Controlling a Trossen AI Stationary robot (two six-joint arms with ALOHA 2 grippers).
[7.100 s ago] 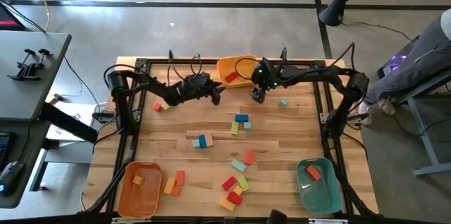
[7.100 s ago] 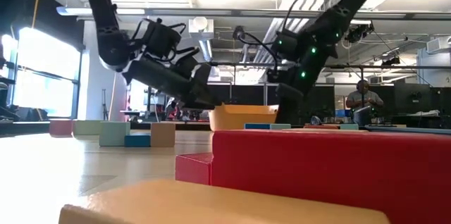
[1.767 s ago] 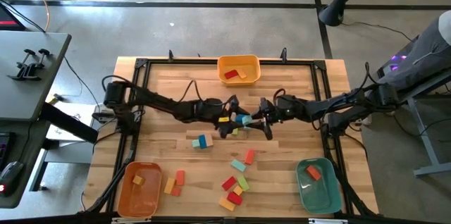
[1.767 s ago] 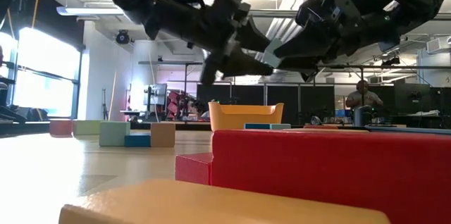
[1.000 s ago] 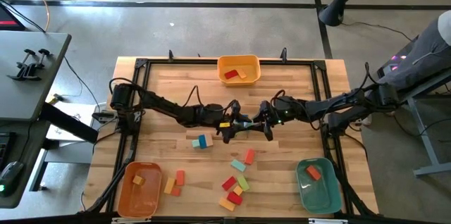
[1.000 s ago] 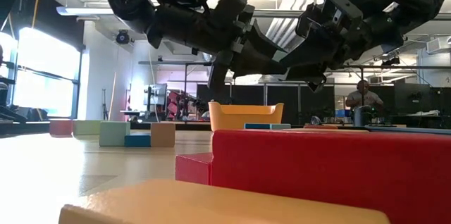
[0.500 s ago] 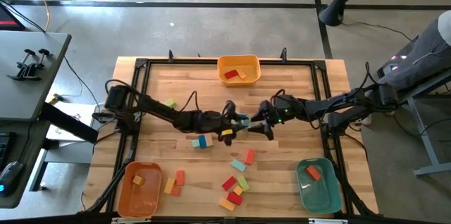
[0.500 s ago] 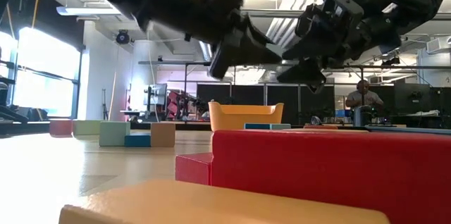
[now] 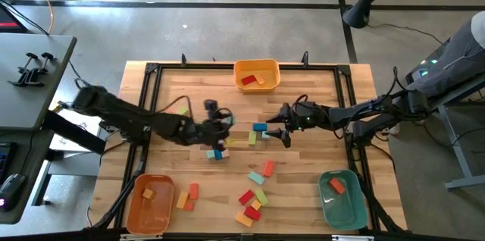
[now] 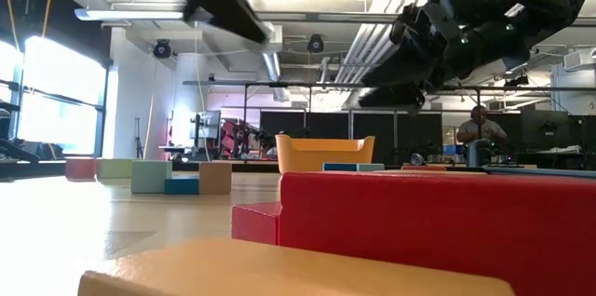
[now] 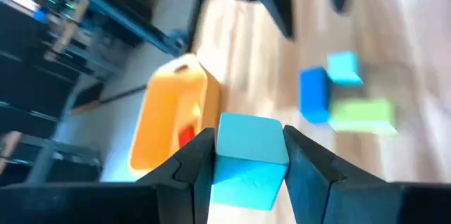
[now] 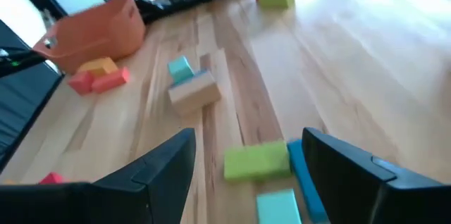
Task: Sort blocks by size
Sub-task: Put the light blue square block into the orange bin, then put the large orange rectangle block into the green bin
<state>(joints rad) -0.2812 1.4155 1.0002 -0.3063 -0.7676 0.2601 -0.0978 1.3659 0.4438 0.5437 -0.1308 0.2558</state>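
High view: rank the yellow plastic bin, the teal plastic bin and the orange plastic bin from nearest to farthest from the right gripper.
1. Yellow plastic bin, at the table's far edge, up from the right gripper.
2. Teal plastic bin, at the near right corner.
3. Orange plastic bin, at the near left corner.

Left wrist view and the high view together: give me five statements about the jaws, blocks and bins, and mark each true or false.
1. The left gripper holds a light blue block between its jaws. True.
2. The right gripper grips a red block. False: its jaws are open and empty.
3. The yellow bin holds two blocks. True.
4. The teal bin sits at the table's far edge. False: it is at the near right corner.
5. The orange bin is empty. False: one orange block lies in it.
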